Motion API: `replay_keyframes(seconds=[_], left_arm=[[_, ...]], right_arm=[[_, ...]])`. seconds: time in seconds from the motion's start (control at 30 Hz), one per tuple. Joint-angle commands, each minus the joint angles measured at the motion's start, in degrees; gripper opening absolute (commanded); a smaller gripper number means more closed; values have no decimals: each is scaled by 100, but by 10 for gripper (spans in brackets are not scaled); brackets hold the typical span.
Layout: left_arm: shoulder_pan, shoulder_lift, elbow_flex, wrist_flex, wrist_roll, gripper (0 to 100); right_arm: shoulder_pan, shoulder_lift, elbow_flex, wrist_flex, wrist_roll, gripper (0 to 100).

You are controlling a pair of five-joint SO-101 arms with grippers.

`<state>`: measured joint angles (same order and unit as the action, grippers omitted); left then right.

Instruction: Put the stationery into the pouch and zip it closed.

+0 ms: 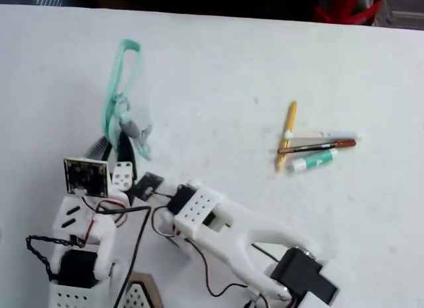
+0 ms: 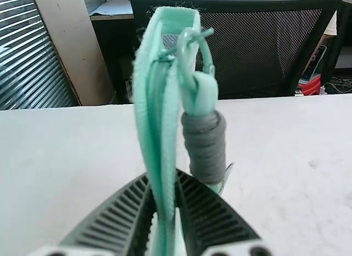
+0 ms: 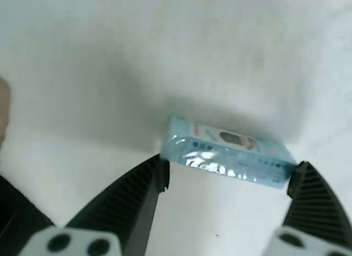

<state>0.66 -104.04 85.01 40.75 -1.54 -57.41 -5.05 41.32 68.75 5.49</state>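
left pincer [image 2: 165,212] clamped on the pouch [image 2: 159,102], which stands up on its edge at the left of the table [image 1: 218,69]. a grey-wrapped zip pull [image 2: 204,140] hangs beside the pouch; can't tell if the mouth is open. right pincer [image 3: 229,176] has its jaws apart, holding a small pale-blue box [image 3: 228,157] up off the table, one jaw on each short end. pens [image 1: 315,149] lie in a loose pile, well apart to the right. the pouch looks like soft fabric and would likely sag, so best held at the seam by the zip. the box looks light and stiff with a glossy, maybe slippery wrap, so squeeze squarely on flat faces. the pens are thin and may roll, so take them mid-barrel.
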Motion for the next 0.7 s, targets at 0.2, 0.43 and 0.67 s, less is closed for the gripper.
replay_keyframes(seconds=[0.2, 0.43, 0.67], left_arm=[[-4, -48, -88, -18, 70, 31], [-13, -48, -88, -18, 70, 31], [-13, -48, -88, -9, 70, 31]], right_arm=[[-13, 4, -167, -286, -343, 385], [-13, 22, -114, -259, 281, 387], [-4, 31, 9, -277, 1591, 264]])
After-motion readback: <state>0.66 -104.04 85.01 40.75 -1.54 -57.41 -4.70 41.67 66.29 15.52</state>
